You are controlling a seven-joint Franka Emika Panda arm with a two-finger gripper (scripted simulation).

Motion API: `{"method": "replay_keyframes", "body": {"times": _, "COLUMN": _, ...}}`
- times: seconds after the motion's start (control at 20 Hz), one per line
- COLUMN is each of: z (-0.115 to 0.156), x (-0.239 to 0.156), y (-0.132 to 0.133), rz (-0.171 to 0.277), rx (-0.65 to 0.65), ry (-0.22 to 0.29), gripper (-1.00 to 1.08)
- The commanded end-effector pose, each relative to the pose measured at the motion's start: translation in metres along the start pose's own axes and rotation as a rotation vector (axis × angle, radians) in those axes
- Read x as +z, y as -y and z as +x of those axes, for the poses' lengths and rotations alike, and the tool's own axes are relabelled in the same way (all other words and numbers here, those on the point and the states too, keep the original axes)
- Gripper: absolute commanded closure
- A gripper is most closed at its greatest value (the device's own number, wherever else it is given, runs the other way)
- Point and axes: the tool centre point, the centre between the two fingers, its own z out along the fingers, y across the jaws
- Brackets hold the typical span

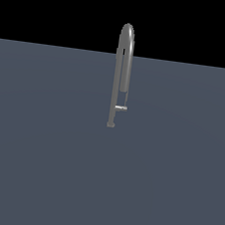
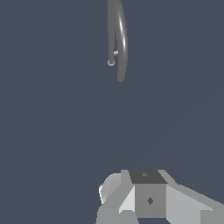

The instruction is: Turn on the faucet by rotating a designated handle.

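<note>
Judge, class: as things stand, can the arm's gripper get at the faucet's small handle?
Probably yes. In the wrist view only bare floor lies between the gripper and the faucet, and the handle juts free from the lower stem. The gripper is apart from it.

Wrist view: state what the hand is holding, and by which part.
Nothing is held. The hand is far from the faucet, and its handle is untouched; whether the fingers are open cannot be told.
</note>
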Motion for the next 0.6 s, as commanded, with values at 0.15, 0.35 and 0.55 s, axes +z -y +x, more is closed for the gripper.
{"method": "replay_keyframes", "body": {"times": 0.15, "z": 0.001, "x": 0.0, "y": 0.0, "rz": 0.002, "rx": 0.002, "ry": 0.003, "gripper": 1.08}}
{"method": "replay_keyframes", "body": {"times": 0.35, "z": 0.007, "x": 0.001, "y": 0.001, "rz": 0.013, "rx": 0.013, "ry": 0.016, "gripper": 1.08}}
{"method": "replay_keyframes", "body": {"times": 0.55, "z": 0.016, "x": 0.002, "y": 0.002, "rz": 0.031, "rx": 0.033, "ry": 0.04, "gripper": 1.08}}
